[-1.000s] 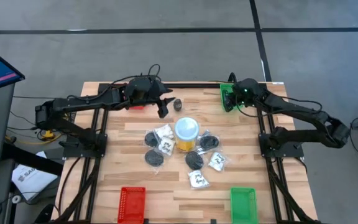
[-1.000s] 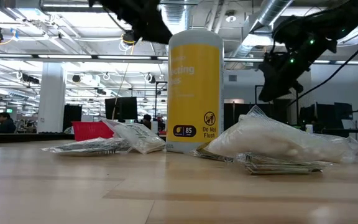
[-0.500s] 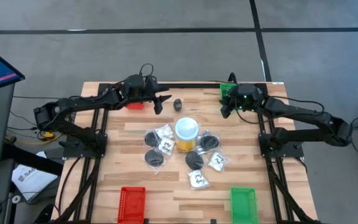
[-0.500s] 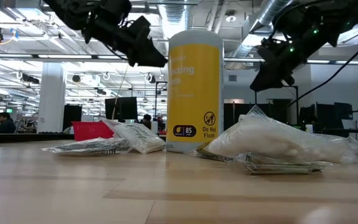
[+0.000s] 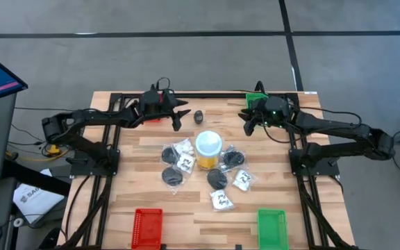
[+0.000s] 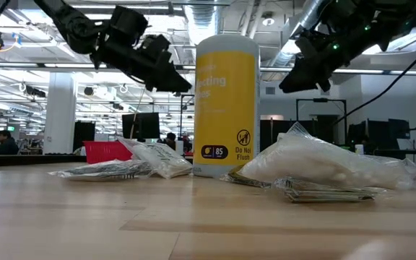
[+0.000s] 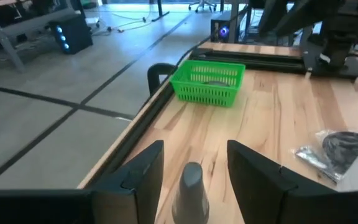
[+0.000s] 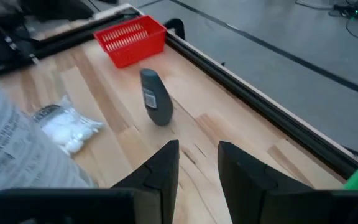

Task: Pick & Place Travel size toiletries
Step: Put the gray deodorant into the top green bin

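Note:
A tiny dark bottle (image 5: 198, 116) stands upright on its base on the wooden table, near the far edge. My left gripper (image 5: 181, 116) is open just to its left. In the left wrist view the bottle (image 7: 190, 186) shows in line with the gap, apart from both fingers. My right gripper (image 5: 247, 119) hovers open to the bottle's right, holding nothing, and sees the bottle (image 8: 156, 96) ahead. Clear packets (image 5: 182, 154) and black roundish pieces (image 5: 217, 178) lie flat around the yellow jar (image 5: 209, 147) at mid-table.
A red tray (image 8: 131, 38) sits at the far edge behind my left arm, and a green tray (image 7: 207, 83) at the far right. Another red tray (image 5: 147, 226) and green tray (image 5: 271, 226) stand at the near edge. In the low view the jar (image 6: 226, 108) rises tall.
My left gripper has come down toward the table by the dark bottle and tipped closer to level. My right gripper has swung toward the table's left, toward the bottle. The bottle and the other things have kept their places.

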